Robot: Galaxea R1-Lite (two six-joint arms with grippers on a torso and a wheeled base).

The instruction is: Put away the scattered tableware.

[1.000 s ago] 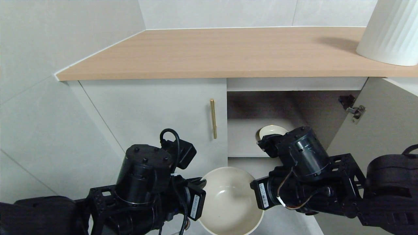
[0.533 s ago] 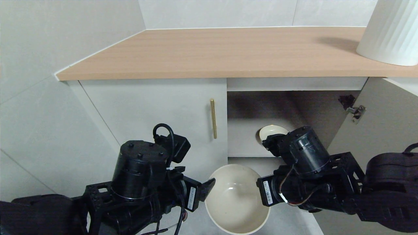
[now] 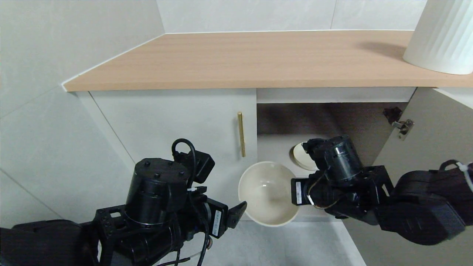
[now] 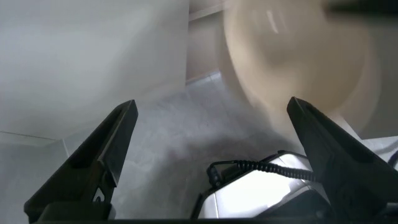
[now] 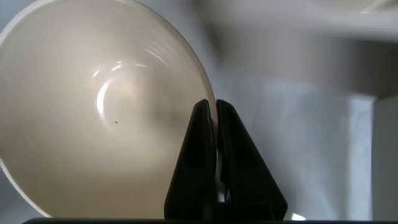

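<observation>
R gripper [image 5: 216, 134] pinched shut on the right rim of the cream bowl [image 3: 266, 192], held in air, mouth up, just in front of the open cabinet [image 3: 281, 162], its left part overlapping the closed left door [image 3: 177, 122] edge below the gold handle [image 3: 241, 134]. L gripper [image 4: 211, 102] spread wide, empty, just beside bowl's left rim, apart from it. Small dish [image 3: 300, 158] on the shelf inside, behind R arm; right door [image 3: 436, 147] swung wide, open room that side.
</observation>
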